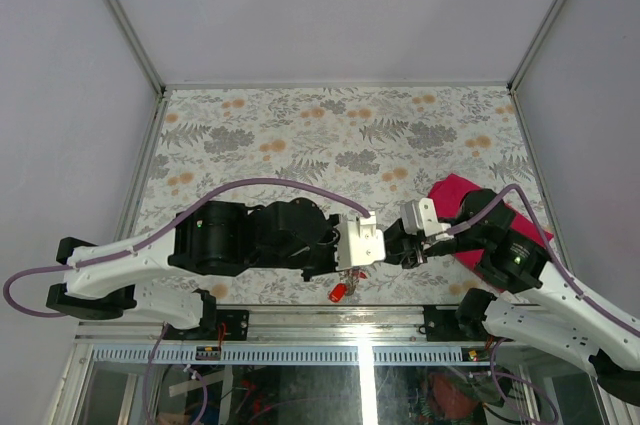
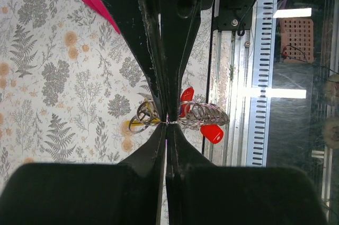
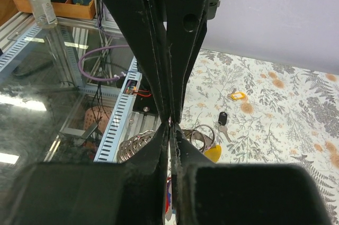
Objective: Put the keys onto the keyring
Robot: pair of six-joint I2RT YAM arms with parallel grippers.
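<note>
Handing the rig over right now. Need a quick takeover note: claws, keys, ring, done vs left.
Left claw: shut on the keyring, held up near the front edge of the table.
Right claw: shut, apparently pinching the same ring bundle from the other side.
Keys: two red key heads hang at the ring coils, with a yellow head beside them. A black key and a second yellow key lie loose on the table, apart.
Done: the red ones look threaded.
Left: thread the black key and the loose yellow key.
</note>
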